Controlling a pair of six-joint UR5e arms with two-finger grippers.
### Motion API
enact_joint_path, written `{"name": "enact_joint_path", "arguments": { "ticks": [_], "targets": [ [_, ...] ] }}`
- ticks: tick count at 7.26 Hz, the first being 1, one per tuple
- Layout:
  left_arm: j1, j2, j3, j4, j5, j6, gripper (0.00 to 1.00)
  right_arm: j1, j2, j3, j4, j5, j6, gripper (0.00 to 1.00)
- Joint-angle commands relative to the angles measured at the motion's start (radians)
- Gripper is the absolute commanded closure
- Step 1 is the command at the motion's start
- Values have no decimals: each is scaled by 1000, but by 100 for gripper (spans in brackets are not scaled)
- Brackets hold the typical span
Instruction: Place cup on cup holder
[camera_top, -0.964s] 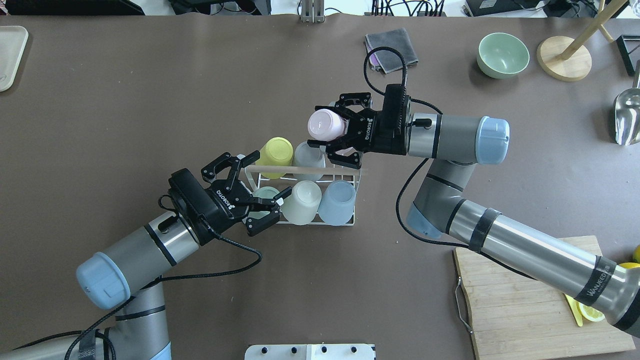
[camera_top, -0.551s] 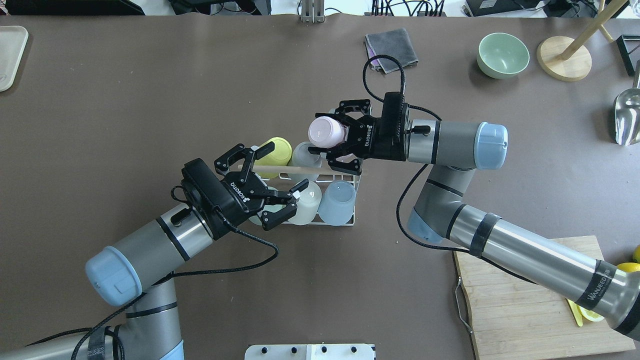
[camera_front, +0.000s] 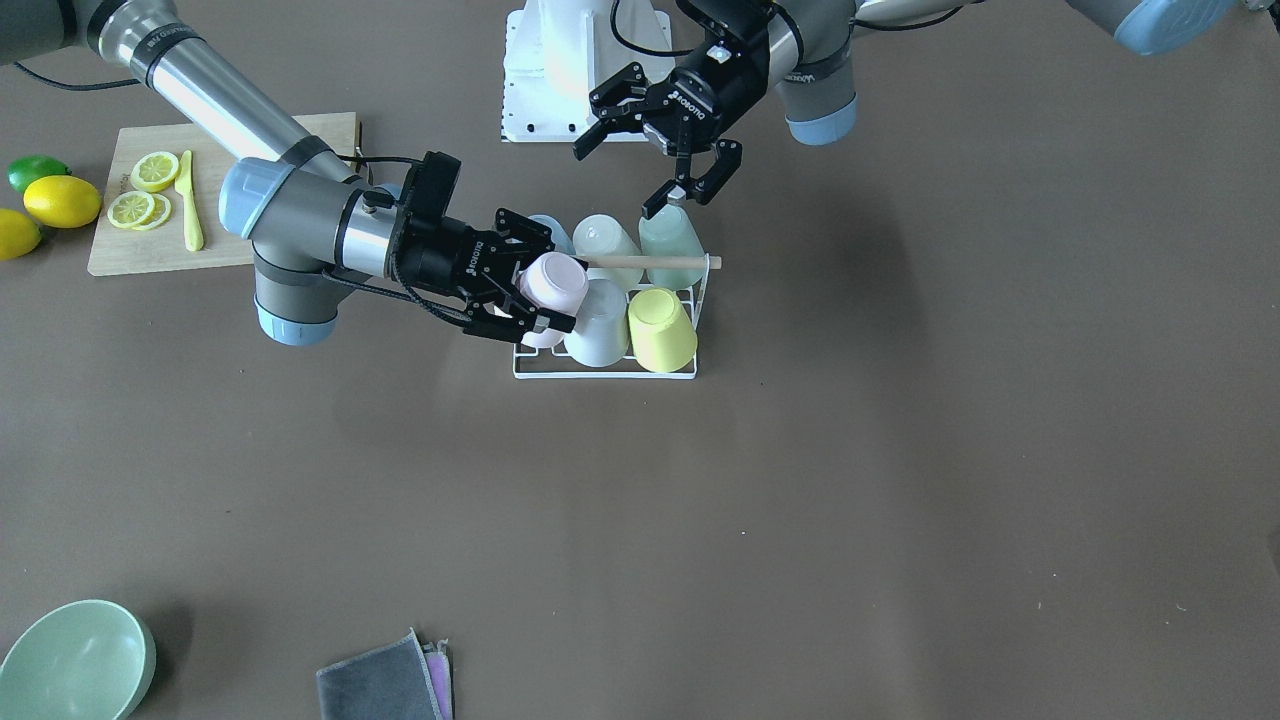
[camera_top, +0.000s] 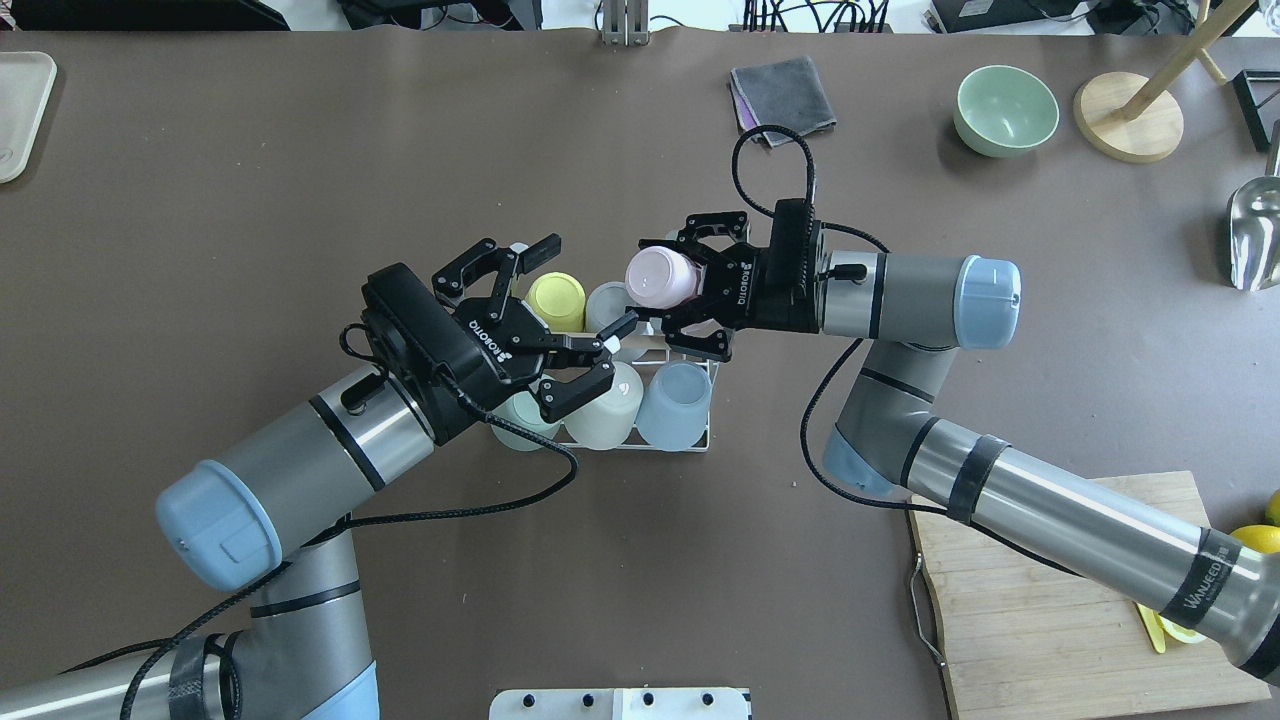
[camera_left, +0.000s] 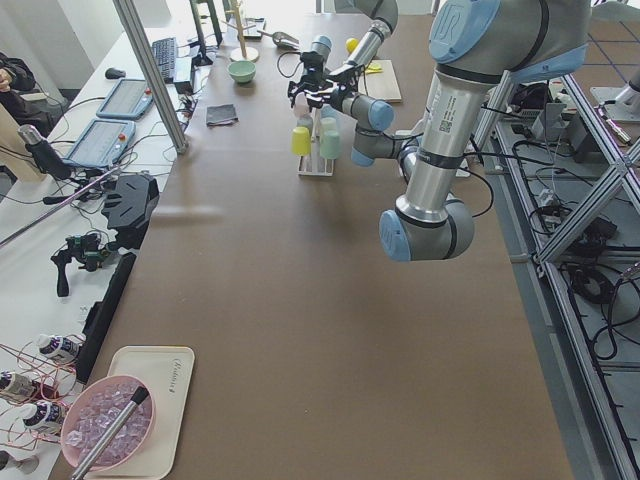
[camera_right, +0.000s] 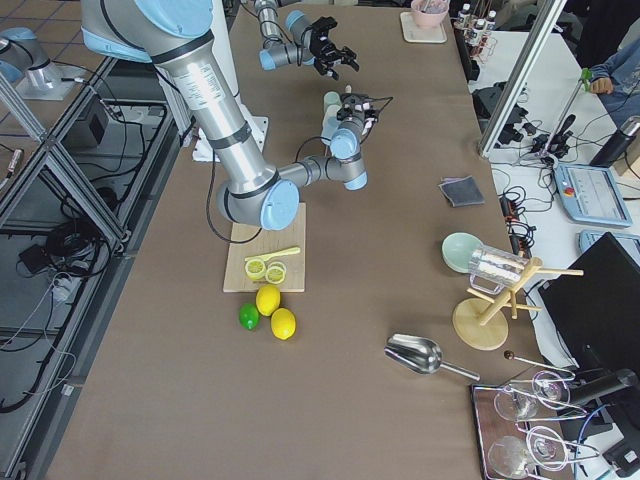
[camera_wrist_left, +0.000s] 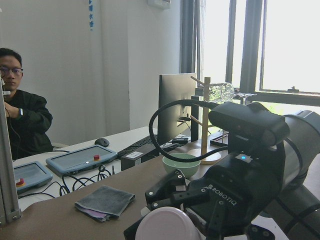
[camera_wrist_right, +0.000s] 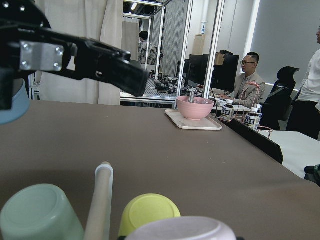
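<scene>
You're looking down on a long brown counter (camera_top: 300, 150) in a lab room, with the cup holder (camera_front: 605, 375) near its middle. Every place below is taken from that rack, as the overhead view shows it.

Far to its left, at the counter's back corner, sits a pale tray (camera_top: 20, 110). The left arm comes in from the near left. The left claw (camera_top: 582, 292) hangs over the holder's left half, spread wide with nothing in it. One finger reaches past the yellow cup (camera_top: 556, 300); the other runs over the middle of the rack.

You can count five upturned cups on the holder. The yellow one and a clear cup (camera_top: 606, 304) are in the far row. A mint cup (camera_top: 520, 418), a white cup (camera_top: 612, 405) and a light blue cup (camera_top: 674, 402) are in the near row.

The pink cup (camera_top: 655, 277) is above the holder's far right corner, tilted, base up and leaning toward the left claw. The right claw (camera_top: 668, 285) has closed across its body from the right.

The left claw's white-padded fingertip (camera_top: 600, 343) is well above the level of the pink cup, and the holder's wooden rod (camera_front: 650, 262) passes close by it. You can't tell whether the cup's mouth touches a prong.

Behind the holder to the right lie a grey cloth (camera_top: 782, 92) and a green bowl (camera_top: 1006, 110). To the near right is a cutting board (camera_top: 1050, 600).
</scene>
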Motion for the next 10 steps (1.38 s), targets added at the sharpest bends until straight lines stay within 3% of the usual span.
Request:
{"name": "enact_joint_path", "arguments": {
  "ticks": [1, 2, 3, 4, 5, 6, 7, 8, 10],
  "targets": [
    [-28, -14, -97, 163, -7, -97, 2, -1, -16, 0, 26, 0, 1, 100],
    [-74, -18, -121, 242, -65, -130, 2, -3, -14, 0, 26, 0, 1, 100],
    [-187, -17, -129, 331, -219, -136, 2, -6, -14, 0, 26, -1, 14, 100],
    [-288, -9, -129, 404, -363, -206, 2, -6, -14, 0, 26, -1, 18, 57],
    [-412, 36, -122, 451, -530, -276, 2, -6, -14, 0, 26, 2, 18, 8],
    [-530, 51, -123, 567, -705, -304, 2, -7, -13, 0, 26, 2, 53, 0],
    [-651, 66, -128, 658, -905, -309, 2, -7, -13, 1, 26, 5, 102, 0],
    [-738, 112, -118, 711, -1032, -309, 2, -6, -11, 1, 26, 5, 104, 0],
    [-754, 158, -103, 816, -1058, -303, 2, 20, -5, 1, 20, 14, 122, 0]
  ]
}}
